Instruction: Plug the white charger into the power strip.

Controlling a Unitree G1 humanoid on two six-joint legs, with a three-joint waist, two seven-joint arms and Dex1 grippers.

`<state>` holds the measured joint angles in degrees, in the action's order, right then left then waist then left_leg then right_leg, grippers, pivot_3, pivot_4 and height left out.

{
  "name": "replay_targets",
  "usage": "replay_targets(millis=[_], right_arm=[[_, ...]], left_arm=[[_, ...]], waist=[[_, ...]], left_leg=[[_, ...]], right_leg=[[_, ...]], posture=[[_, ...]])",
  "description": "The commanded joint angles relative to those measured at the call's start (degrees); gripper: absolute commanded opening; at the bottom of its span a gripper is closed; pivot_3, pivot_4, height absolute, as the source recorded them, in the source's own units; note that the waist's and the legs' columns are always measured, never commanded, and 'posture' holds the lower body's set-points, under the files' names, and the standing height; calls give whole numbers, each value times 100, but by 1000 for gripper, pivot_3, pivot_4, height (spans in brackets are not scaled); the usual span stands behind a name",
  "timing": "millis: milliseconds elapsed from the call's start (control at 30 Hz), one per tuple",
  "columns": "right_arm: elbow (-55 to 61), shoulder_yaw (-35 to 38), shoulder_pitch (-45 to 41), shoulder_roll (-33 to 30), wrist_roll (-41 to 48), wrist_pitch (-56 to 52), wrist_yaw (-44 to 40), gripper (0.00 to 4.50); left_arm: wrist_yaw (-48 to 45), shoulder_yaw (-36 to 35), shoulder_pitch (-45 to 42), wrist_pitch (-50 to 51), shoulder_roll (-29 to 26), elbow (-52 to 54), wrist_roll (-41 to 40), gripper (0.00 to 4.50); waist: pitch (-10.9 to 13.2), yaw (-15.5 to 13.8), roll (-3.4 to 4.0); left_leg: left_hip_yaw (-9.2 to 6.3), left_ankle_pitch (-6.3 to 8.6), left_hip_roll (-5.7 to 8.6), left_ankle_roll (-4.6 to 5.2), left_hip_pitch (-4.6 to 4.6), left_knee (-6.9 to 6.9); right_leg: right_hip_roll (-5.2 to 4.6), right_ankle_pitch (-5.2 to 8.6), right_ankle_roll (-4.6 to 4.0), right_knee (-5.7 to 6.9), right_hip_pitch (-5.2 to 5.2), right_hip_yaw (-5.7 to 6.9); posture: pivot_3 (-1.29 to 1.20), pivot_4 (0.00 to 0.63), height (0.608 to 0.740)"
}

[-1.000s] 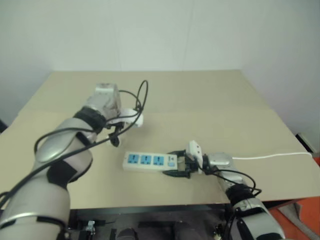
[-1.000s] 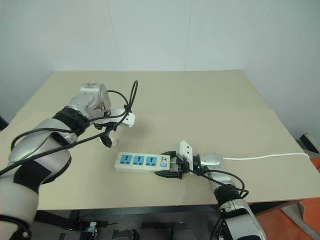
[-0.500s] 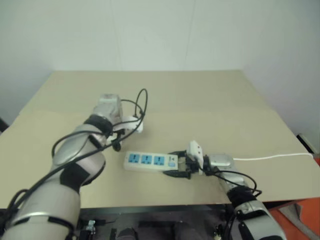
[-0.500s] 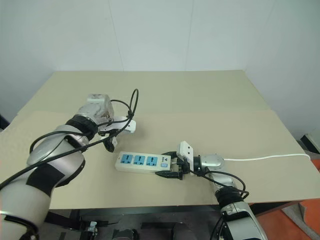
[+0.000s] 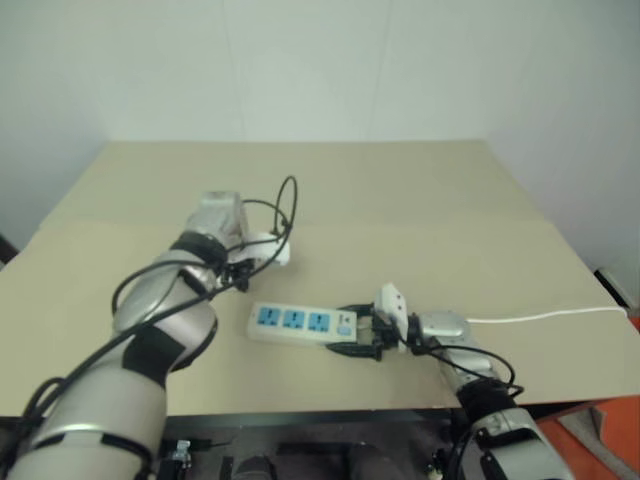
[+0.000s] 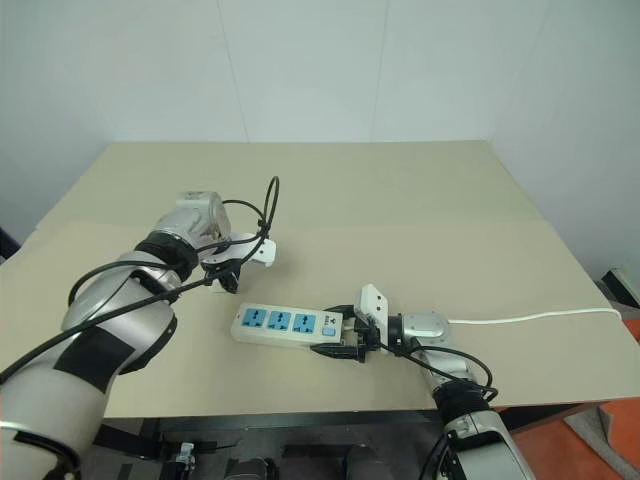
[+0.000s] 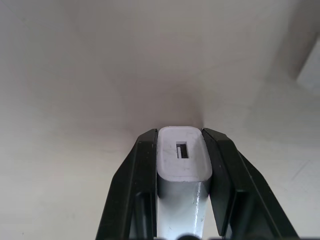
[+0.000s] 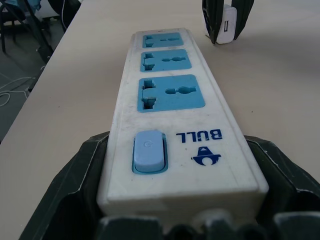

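Note:
The white charger (image 7: pixel 182 161) stands on the tan table, pinched between the two black fingers (image 7: pixel 144 180) of my left gripper (image 7: pixel 182 150), which points down and is shut on it. From the right wrist the same charger (image 8: pixel 226 27) shows just past the strip's far end. The power strip (image 5: pixel 298 322) lies flat near the table's front edge, its three blue socket faces up. My right gripper (image 5: pixel 362 338) is shut on the strip's switch end (image 8: pixel 150 150), one finger (image 8: pixel 82 185) on each long side. In the head views my left gripper (image 6: pixel 225 282) stands left of and behind the strip.
The strip's thin white cord (image 5: pixel 540 316) runs right across the table to its right edge. The tan table (image 6: pixel 420 210) stretches back to a white wall. Its front edge lies just below the strip.
My left hand has sunk a little toward the table and its fingers have come together on the charger. The right gripper and the strip have stayed in place.

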<state>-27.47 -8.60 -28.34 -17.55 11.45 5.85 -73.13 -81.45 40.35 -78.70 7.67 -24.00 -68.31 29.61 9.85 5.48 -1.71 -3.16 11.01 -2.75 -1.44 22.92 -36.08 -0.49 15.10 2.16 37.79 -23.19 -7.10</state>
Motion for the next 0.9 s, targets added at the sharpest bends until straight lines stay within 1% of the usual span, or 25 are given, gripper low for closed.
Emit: replay_targets(millis=[33, 133, 233, 267, 333, 367, 400, 433, 467, 567, 700, 800, 900], right_arm=[[-65, -106, 68, 23, 11, -61, -44, 3437], [-111, -126, 34, 56, 9, -50, -62, 3437], [-91, -148, 40, 74, 21, -66, -91, 3437], [-77, -156, 48, 74, 29, -77, -105, 3437], [-73, -172, 51, 74, 32, -72, -124, 3437], [-53, -192, 49, 79, 49, -90, -164, 3437], [-49, -208, 36, 87, 58, -107, -184, 3437], [-46, -217, 27, 92, 65, -120, -196, 3437], [-74, -222, -2, 104, 64, -127, -197, 3437], [-135, -231, -67, 112, 65, -154, -246, 3437], [-249, -252, -139, 130, 38, -139, -293, 3437], [-356, -267, -178, 147, 30, -147, -332, 3437], [-688, -319, -234, 228, -29, 70, -454, 3437]], left_arm=[[-8, -803, -108, -461, -229, 561, -617, 1009], [326, -1704, 50, -722, -326, 902, -1338, 1009], [755, -2806, 289, -479, -286, 1334, -2281, 1009], [1035, -3200, 425, -321, -243, 1605, -2601, 1009], [1014, -3604, 580, 111, -271, 2058, -3029, 1009], [1035, -3983, 822, 327, -223, 2592, -3508, 1009], [962, -4282, 986, 815, -198, 3031, -3966, 1009], [959, -4483, 1124, 1183, -178, 3380, -4292, 1009], [986, -4644, 1423, 1305, -118, 3889, -4600, 1009], [976, -4698, 2037, 1734, -103, 4901, -5086, 1009], [1145, -4724, 2686, 1973, -20, 5888, -5573, 1009], [1274, -4807, 2923, 1954, 65, 6235, -5882, 1009], [1315, -4843, 3038, 2095, 54, 6483, -6224, 1009]], waist=[[0, -2, 0], [0, -2, 0], [0, 11, 0], [0, 13, 1], [0, 14, 1], [-2, 17, 3], [-2, 19, 3], [-2, 20, 3], [-2, 20, 4], [-3, 20, 4], [-3, 17, 3], [-2, 18, 3], [-3, 40, 2]], left_leg=[[0, 0, 0, 0, -1, 0], [0, 0, 0, 0, -2, 0], [2, 0, -1, 0, -6, 0], [1, 0, -1, 0, -8, 0], [0, 0, -2, 0, -11, -1], [-2, 0, -2, 0, -10, -2], [0, 0, -2, 0, -11, -1], [-1, 0, -3, 0, -11, -3], [-2, 0, -4, 0, -11, -3], [-1, 0, -5, 0, -19, -3], [-3, -1, -5, -1, -33, -7], [-2, -1, -5, -2, -54, -8], [-1, -1, -5, -2, -86, -7]], right_leg=[[0, 0, 0, 0, 1, 1], [-2, 0, 0, 1, 1, 1], [-5, 0, 0, 7, 2, -1], [-4, 0, -1, 11, 2, 0], [-5, -1, -1, 18, 2, 0], [-4, -1, -1, 20, 2, 3], [-4, -1, -2, 21, 2, 1], [-5, -1, -2, 24, 2, 2], [-5, -3, -5, 24, 2, 4], [-5, -14, -24, 27, 7, 4], [-4, -15, -25, 31, 19, 5], [-4, -9, -13, 28, 42, 4], [-4, -3, -3, 23, 76, 3]], posture=[[0, 150, 740], [0, 150, 740], [0, 150, 740], [0, 150, 740], [0, 150, 740], [0, 150, 740], [0, 150, 740], [0, 150, 740], [0, 150, 740], [0, 150, 740], [0, 150, 740], [0, 150, 740], [0, 150, 740]])
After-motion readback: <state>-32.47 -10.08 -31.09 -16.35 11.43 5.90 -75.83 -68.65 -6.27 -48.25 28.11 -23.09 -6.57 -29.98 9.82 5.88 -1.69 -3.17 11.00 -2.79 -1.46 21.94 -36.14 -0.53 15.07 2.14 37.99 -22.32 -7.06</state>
